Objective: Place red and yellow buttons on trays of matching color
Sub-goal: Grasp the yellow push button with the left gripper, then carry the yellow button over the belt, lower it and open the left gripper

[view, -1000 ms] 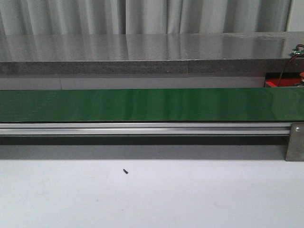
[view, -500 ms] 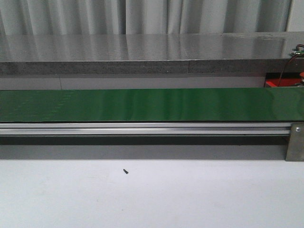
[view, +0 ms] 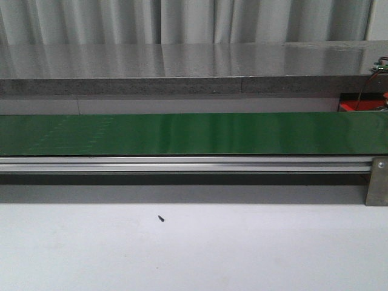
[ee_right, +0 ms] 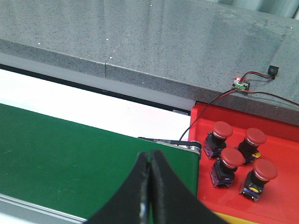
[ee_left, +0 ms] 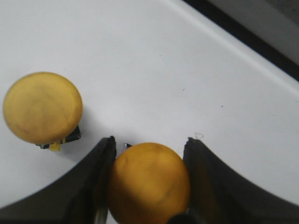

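Left gripper [ee_left: 148, 175]: dark curved fingers [ee_left: 96, 186] set closely on either side of 1 yellow button [ee_left: 149, 184]; the jaws sit against its cap, gripping it. Seen in the left wrist view only.

Second yellow button [ee_left: 43, 107]: stands apart from the held one on the white surface [ee_left: 163, 70], dark base showing beneath its cap, outside the fingers.

Right gripper [ee_right: 150, 196]: the 2 black fingers pressed together tip to tip, nothing between them. It hangs over the green conveyor belt [ee_right: 70, 158], near the belt's end roller.

Red tray [ee_right: 275, 196]: sits just past the end of the belt, below the grey stone ledge [ee_right: 140, 42]. It holds 4 red buttons [ee_right: 238, 163], all upright on dark bases, grouped close together in 2 rows of 2.

Small circuit board [ee_right: 241, 85]: lies on the ledge edge above the tray, red and black wires trailing from it.

Front view: belt [view: 182, 133] runs the full width on an aluminium rail [view: 182, 163]; white bench [view: 194, 248] in front carries 1 small dark speck [view: 160, 218]. Neither arm appears here.
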